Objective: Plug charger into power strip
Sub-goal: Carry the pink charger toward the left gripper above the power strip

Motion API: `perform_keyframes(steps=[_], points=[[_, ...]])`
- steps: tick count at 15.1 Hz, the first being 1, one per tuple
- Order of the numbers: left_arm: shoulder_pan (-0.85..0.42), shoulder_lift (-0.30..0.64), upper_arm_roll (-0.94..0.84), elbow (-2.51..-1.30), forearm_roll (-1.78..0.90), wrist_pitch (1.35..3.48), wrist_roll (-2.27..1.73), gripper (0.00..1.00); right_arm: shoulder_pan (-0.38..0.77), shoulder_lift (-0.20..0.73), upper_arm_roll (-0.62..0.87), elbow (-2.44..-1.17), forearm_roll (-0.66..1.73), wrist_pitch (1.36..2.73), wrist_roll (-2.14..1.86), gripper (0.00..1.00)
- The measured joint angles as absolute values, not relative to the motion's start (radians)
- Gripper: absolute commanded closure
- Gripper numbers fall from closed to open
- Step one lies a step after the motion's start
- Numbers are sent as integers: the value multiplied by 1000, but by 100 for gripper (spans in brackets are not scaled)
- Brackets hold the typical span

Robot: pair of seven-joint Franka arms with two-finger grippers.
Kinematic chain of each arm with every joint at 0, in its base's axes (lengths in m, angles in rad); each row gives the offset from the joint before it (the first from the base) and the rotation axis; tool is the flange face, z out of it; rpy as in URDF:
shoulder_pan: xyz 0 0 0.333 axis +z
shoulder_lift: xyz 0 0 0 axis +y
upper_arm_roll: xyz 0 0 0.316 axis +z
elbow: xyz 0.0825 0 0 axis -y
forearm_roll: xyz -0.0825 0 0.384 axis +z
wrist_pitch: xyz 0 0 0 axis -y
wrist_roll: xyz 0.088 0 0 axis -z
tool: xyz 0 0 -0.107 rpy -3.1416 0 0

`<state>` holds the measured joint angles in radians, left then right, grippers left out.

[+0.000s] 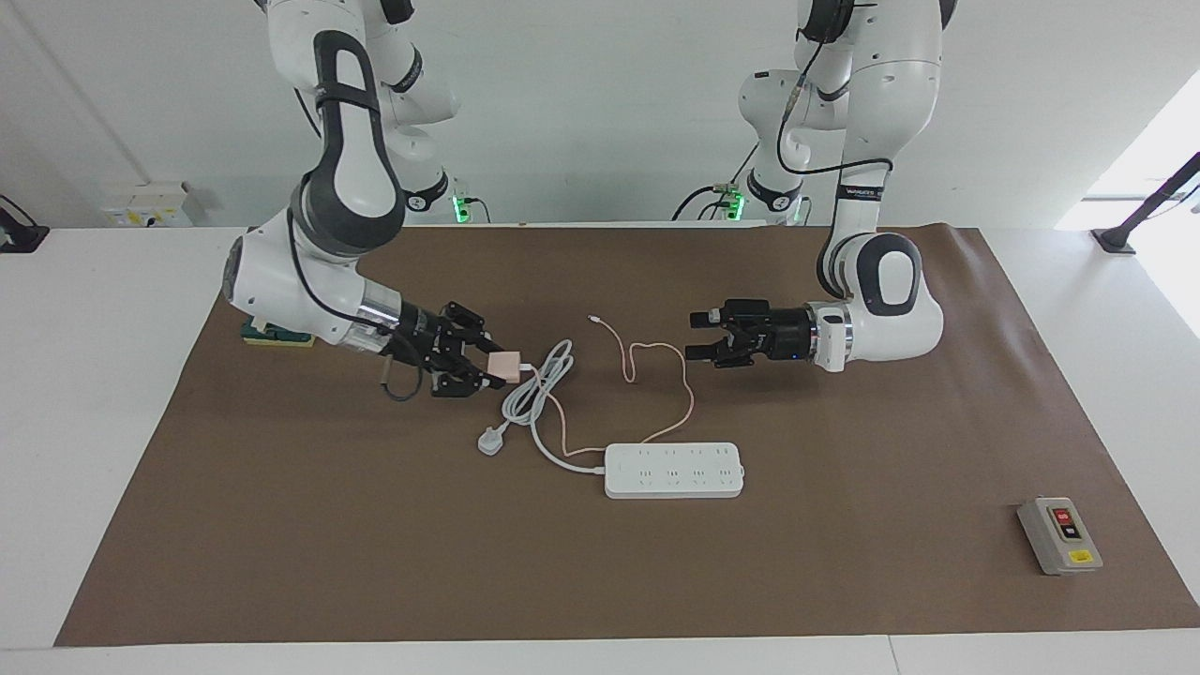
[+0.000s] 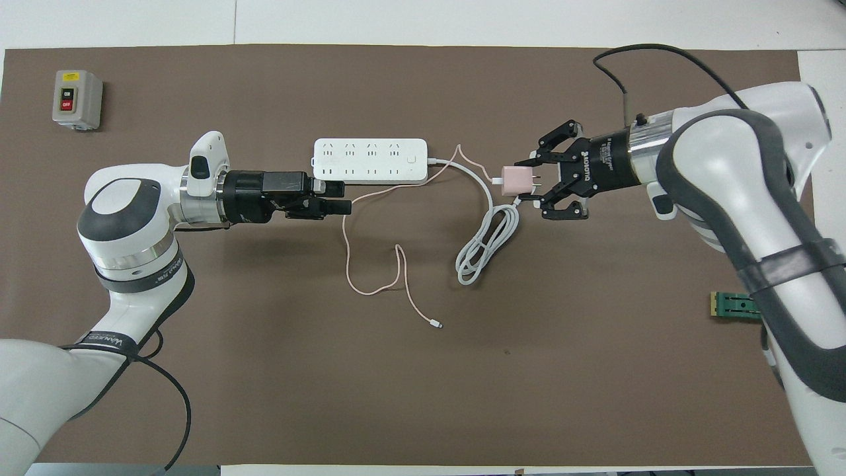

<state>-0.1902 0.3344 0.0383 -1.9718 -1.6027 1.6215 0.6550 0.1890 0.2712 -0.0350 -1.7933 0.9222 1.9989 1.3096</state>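
Observation:
My right gripper (image 1: 490, 367) (image 2: 532, 180) is shut on the pale-pink charger (image 1: 504, 366) (image 2: 512, 182) and holds it in the air over the white cord coil (image 1: 539, 384) (image 2: 486, 244). This is just off the cord end of the power strip (image 1: 673, 470) (image 2: 370, 160). The charger's thin pink cable (image 1: 656, 361) (image 2: 370, 264) trails over the mat in loops. The white strip lies flat with its sockets up. My left gripper (image 1: 701, 337) (image 2: 340, 198) is open and holds nothing, over the mat by the strip's end toward the left arm's end of the table.
A white three-pin plug (image 1: 490, 441) lies by the coil. A grey switch box (image 1: 1059, 535) (image 2: 77, 99) sits at the left arm's end of the table, farther from the robots. A green part (image 1: 277, 335) (image 2: 733, 306) lies at the right arm's end.

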Motion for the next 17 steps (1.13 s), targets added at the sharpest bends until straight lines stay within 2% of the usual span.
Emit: perform_keyframes(steps=[4,10,17], points=[[-190,348,39,-1972,-1630,1610,655,0,346,272,-34,-1793,973,2137,1404,100],[-190,352,41,-1975,-1631,1611,655,0,507,294,-34,-1777,1002,2280,1498,100],[-191,355,41,-1979,-1631,1623,655,0,547,329,-34,-1746,1019,2302,1510,100]])
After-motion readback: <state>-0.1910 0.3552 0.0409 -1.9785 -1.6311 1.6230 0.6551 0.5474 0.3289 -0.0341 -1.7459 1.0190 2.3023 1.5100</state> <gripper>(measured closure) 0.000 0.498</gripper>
